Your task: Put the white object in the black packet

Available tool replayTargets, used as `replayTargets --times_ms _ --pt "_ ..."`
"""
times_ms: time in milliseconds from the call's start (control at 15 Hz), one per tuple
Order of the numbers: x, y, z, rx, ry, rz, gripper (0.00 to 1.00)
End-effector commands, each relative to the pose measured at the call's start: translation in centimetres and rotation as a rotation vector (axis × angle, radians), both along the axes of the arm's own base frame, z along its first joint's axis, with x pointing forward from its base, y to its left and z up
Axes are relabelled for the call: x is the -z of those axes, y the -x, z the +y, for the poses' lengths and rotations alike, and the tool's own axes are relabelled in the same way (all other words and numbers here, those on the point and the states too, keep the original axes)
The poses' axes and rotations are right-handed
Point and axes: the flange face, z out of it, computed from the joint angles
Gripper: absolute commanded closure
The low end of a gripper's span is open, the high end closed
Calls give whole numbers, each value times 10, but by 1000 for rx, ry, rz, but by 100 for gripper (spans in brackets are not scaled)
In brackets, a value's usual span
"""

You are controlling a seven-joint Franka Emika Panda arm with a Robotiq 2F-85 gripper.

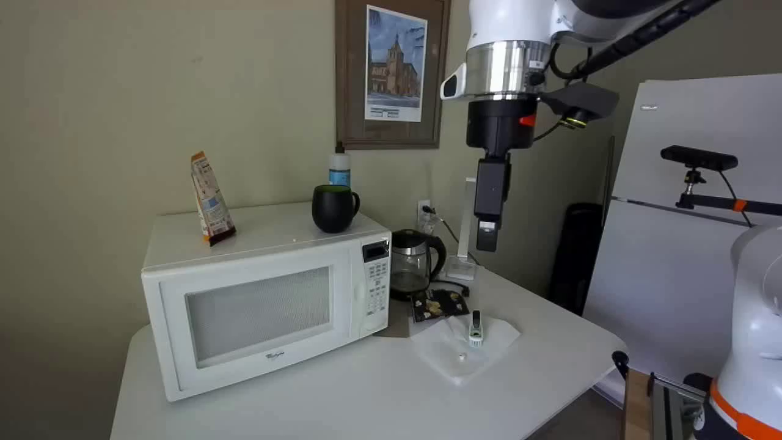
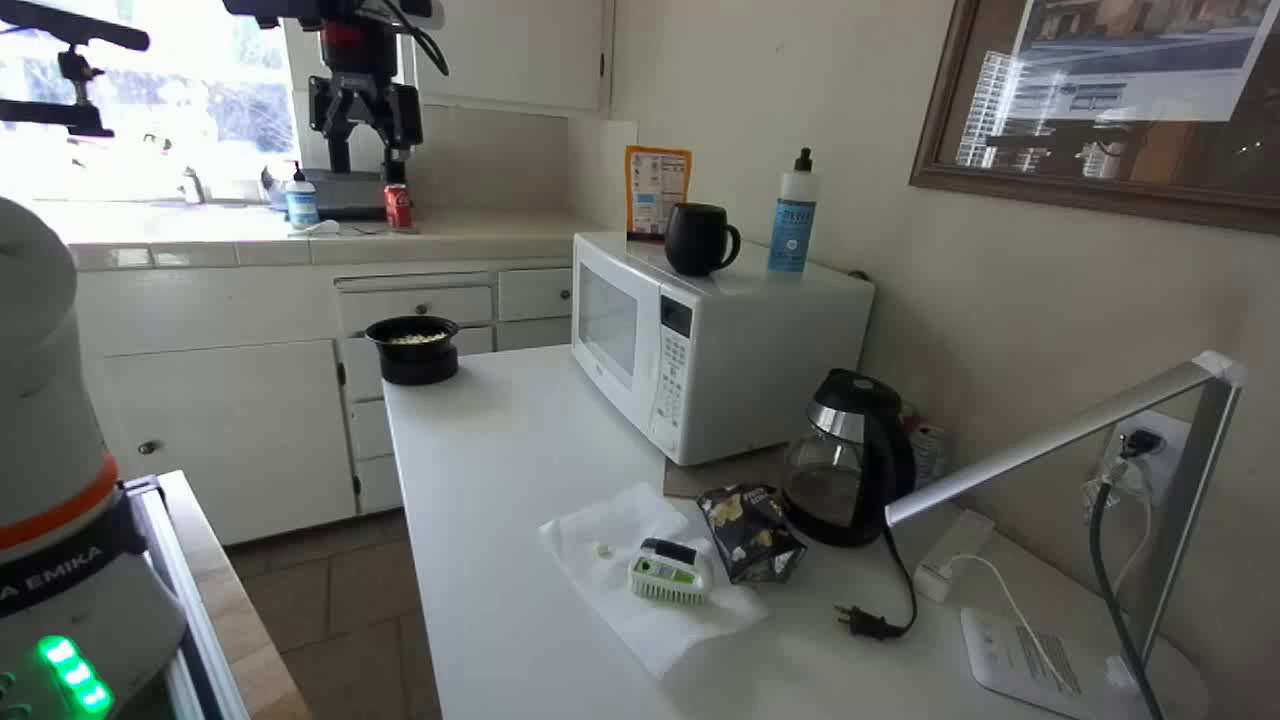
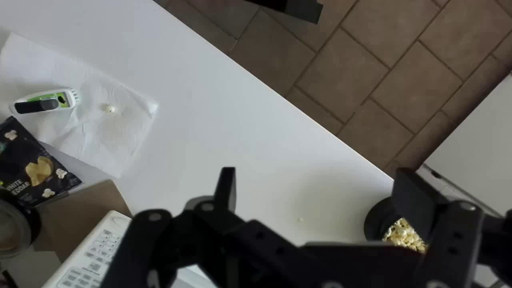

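Parted pincer, small whitish lump, perhaps popcorn, and patterned black packet.

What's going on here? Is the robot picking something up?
Not right now. The robot arm is up in the air, and its gripper is open and holding nothing. The job is to put something white in the packet. That is probably the white piece, which looks like popcorn. It is out on the paper near the brush, and the packet lies by the kettle.
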Motion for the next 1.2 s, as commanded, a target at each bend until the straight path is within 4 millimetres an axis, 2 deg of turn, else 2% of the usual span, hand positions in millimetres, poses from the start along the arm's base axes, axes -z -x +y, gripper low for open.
replayTargets --times_ms 0,267,400,467,533,600,933,1000,1133 --pt "-1 0 0 0 0 1 0" --pt "-1 0 0 0 0 1 0" --pt "14 -11 -17 93 -28 -38 0" --pt "28 -17 -39 175 -45 -51 0" --pt "38 -19 -53 225 -57 -50 0" --pt "56 -21 -79 276 -57 -72 0" --pt "134 -23 -182 531 -92 -218 0" --pt "135 -51 -209 591 -111 -244 0" --pt "154 -50 -240 705 -146 -309 0"
